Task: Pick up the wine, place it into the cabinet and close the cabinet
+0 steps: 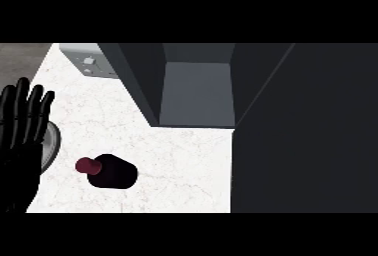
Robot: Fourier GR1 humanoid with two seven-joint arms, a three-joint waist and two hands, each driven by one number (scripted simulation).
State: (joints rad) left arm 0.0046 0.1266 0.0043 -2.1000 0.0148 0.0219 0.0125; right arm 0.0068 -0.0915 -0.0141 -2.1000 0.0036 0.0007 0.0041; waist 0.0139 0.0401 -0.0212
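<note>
The wine bottle [112, 171] is dark with a red cap and stands on the white marble counter [177, 160] near its front edge, seen from above. The dark cabinet [198, 85] stands behind it with its inside showing grey, and its open door [306, 130] fills the right of the view. My left hand [21, 135] rests at the left edge, fingers straight and pointing up, apart from the bottle. My right hand does not show.
A grey round plate [50, 145] lies partly under my left hand at the counter's left edge. A light grey appliance with knobs [90, 61] stands at the back left beside the cabinet.
</note>
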